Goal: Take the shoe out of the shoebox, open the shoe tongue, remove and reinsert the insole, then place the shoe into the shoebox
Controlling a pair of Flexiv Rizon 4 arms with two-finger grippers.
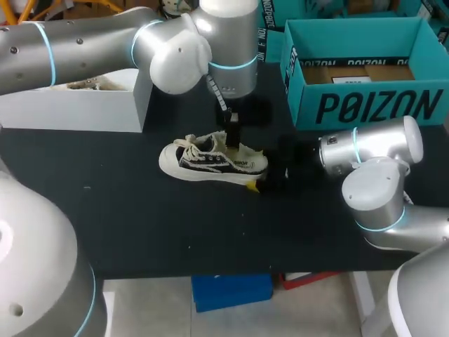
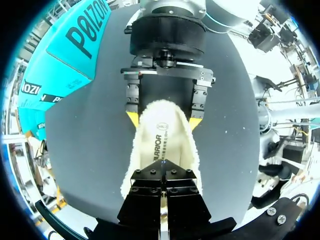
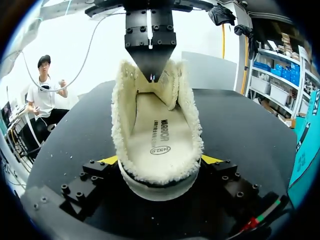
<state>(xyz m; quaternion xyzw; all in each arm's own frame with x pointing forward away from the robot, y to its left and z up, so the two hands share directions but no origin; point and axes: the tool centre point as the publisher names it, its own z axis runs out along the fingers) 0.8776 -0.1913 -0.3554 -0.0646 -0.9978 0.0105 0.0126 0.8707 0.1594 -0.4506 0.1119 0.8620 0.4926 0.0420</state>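
Overhead; opposed wrist close-ups, shared shoe (image 2: 160,145)

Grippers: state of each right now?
Left gripper: shut, tips down inside the shoe; what it pinches cannot be told.
Right gripper: shut on the shoe's heel.

**A:** Any way into the shoe (image 1: 210,160) from above?

**B:** Nope, the left jaws sit squarely in the opening, and the right jaws hug the heel from both sides. Toe end's free though, plus the bare surface (image 1: 140,232) in front. The teal shoebox (image 1: 365,105) and white box (image 1: 77,109) wall off the back.
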